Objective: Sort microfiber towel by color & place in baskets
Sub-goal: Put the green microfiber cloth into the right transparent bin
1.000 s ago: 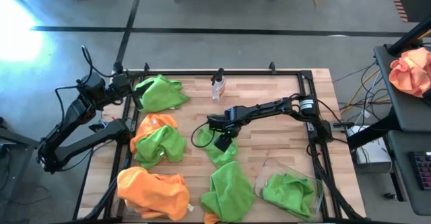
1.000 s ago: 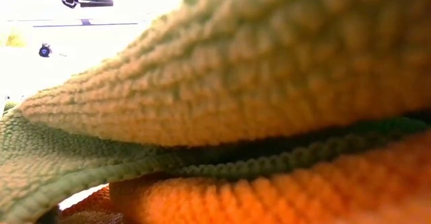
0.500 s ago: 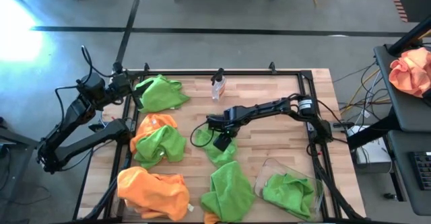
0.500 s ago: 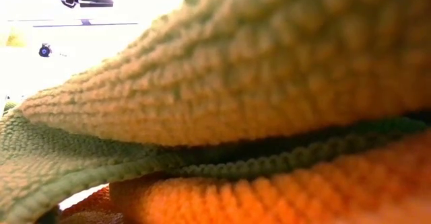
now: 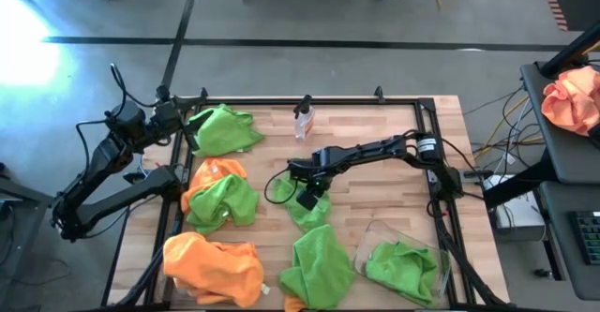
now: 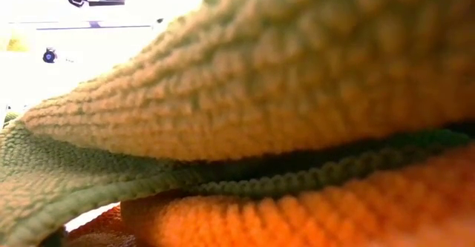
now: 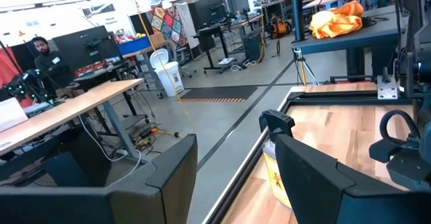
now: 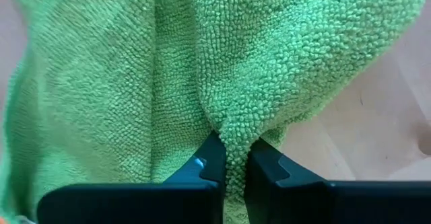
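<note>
your right end effector is closed on a fold of the lime green microfiber towel at frame centre. the clear basket holding green cloth sits lower right of it, nearer this outstretched arm. the left end effector, jaws wide and empty, waits at upper left.

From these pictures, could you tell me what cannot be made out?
- Low view: orange towel against the lens hides the table and the right arm.
- High view: no basket can be made out on the left; right gripper fingertips are too small.
- Left wrist view: no towels in sight but the orange cloth on the side table.
</note>
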Tool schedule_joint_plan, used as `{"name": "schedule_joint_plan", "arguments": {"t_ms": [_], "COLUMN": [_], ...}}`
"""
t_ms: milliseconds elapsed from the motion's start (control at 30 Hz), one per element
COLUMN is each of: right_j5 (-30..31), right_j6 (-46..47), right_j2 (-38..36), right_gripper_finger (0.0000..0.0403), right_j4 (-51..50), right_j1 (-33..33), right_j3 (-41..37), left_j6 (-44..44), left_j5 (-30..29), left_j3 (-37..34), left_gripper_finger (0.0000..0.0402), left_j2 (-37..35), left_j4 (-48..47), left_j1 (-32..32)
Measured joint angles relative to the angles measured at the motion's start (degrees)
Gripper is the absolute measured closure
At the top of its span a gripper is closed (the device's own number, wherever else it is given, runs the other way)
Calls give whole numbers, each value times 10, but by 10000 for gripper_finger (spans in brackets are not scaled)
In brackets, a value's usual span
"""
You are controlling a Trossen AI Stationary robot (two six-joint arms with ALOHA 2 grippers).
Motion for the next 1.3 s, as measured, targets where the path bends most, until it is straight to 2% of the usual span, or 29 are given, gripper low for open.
{"name": "schedule_joint_plan", "arguments": {"t_ms": [233,433,700,833,967,1100,1300], "right_j5": [1,12,158,204,209,267,301], "right_j6": [1,-25,-52,-53,-59,-18,61], "right_j2": [-2,-2,-3,-16,-56,-109,-188], "right_gripper_finger": [380,380,380,380,380,380,380], "right_j4": [-23,-107,-351,-407,-399,-406,-407], "right_j1": [0,0,5,9,12,13,18], "right_j3": [53,124,253,302,313,305,263], "left_j6": [0,-38,-130,-160,-178,-187,-193], "left_j5": [0,0,0,1,1,1,1], "left_j3": [0,0,0,0,0,0,0], "left_gripper_finger": [216,216,216,216,216,216,216], "left_j2": [0,0,0,0,0,0,0], "left_j4": [0,3,21,25,25,25,28], "left_j1": [0,0,0,0,0,0,0]}}
